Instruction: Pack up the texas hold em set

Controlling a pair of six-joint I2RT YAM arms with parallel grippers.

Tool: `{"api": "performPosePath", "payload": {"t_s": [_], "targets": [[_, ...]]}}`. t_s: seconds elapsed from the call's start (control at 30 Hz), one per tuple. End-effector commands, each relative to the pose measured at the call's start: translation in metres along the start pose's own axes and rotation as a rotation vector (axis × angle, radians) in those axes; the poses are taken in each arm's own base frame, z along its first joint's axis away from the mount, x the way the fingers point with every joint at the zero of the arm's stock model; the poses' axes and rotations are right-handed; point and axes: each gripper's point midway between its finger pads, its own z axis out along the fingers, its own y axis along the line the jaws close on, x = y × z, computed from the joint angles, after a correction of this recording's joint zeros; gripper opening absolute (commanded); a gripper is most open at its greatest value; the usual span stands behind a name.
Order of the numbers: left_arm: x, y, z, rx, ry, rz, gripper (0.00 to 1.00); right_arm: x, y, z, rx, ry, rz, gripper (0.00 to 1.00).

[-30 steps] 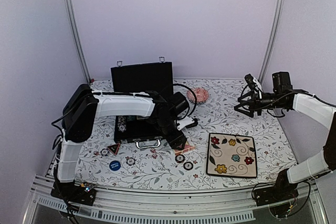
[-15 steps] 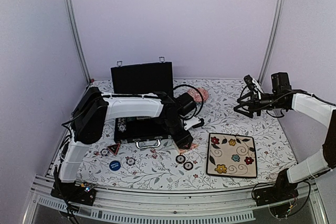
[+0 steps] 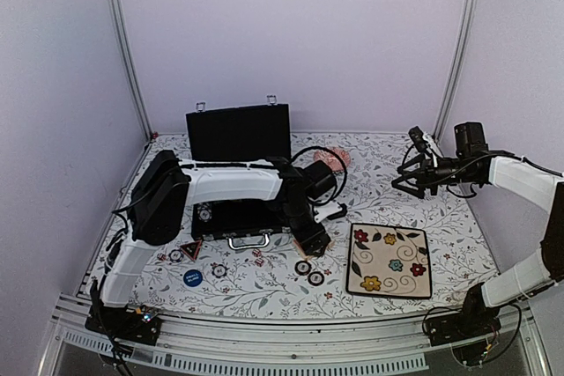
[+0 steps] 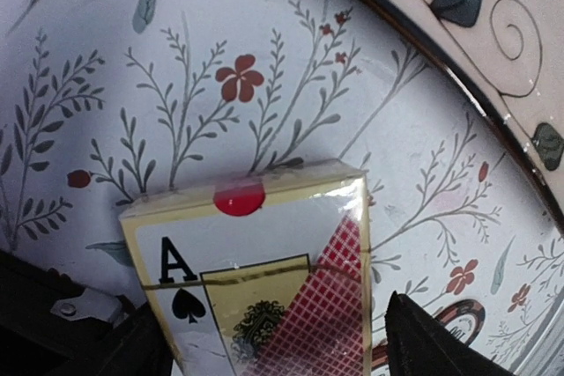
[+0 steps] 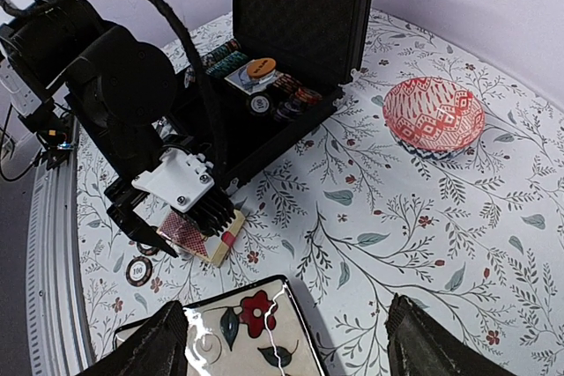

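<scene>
The black case (image 3: 236,134) stands open at the back left, with chips in its base (image 5: 264,85). My left gripper (image 3: 312,239) is low on the cloth in front of the case's right corner, open, and straddles a card deck (image 4: 264,270) showing an ace of spades. A gap shows between the deck and the right finger (image 4: 432,341). The right wrist view shows the deck (image 5: 207,239) lying flat under that gripper (image 5: 181,217). Loose chips (image 3: 302,266) and a blue button (image 3: 193,276) lie in front. My right gripper (image 3: 410,178) is open and empty in the air at the right.
A cream flowered square plate (image 3: 389,260) lies just right of the deck, and its rim shows in the left wrist view (image 4: 493,103). A pink patterned bowl (image 3: 333,158) sits behind the left arm. More chips (image 3: 219,270) and a triangular piece (image 3: 191,248) lie at the front left.
My left arm has stretched further right, and its gripper has moved right and slightly away from the case toward the plate, down at the deck. The right arm has barely moved.
</scene>
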Motion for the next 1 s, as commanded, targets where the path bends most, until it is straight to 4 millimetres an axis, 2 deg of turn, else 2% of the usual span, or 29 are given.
{"api": "performPosePath", "payload": {"t_s": [0.0, 0.17, 0.4, 0.6, 0.7, 0.77, 0.83, 0.97], "targets": [[-0.001, -0.013, 0.004, 0.037, 0.018, -0.032, 0.83, 0.0, 0.001, 0.001, -0.022, -0.011, -0.005, 0.78], [-0.002, -0.007, 0.007, -0.008, 0.046, -0.101, 0.81, 0.001, 0.0, 0.002, -0.023, -0.009, -0.002, 0.78], [0.009, 0.004, 0.015, -0.128, 0.115, -0.106, 0.8, -0.001, 0.0, 0.002, -0.025, -0.01, -0.003, 0.78], [0.017, 0.002, 0.016, -0.165, 0.151, -0.09, 0.77, -0.001, 0.001, 0.001, -0.024, -0.012, -0.005, 0.78], [0.015, -0.001, 0.015, -0.163, 0.147, -0.084, 0.71, -0.001, 0.001, 0.001, -0.024, -0.011, -0.004, 0.78], [0.008, -0.005, 0.009, -0.151, 0.126, -0.082, 0.65, -0.002, 0.001, 0.001, -0.024, -0.012, -0.005, 0.78], [-0.006, -0.013, -0.004, -0.119, 0.081, -0.077, 0.63, -0.001, 0.001, 0.001, -0.024, -0.011, -0.003, 0.78], [-0.044, -0.032, -0.052, -0.048, -0.087, -0.029, 0.61, -0.001, 0.001, 0.001, -0.026, -0.012, 0.0, 0.78]]}}
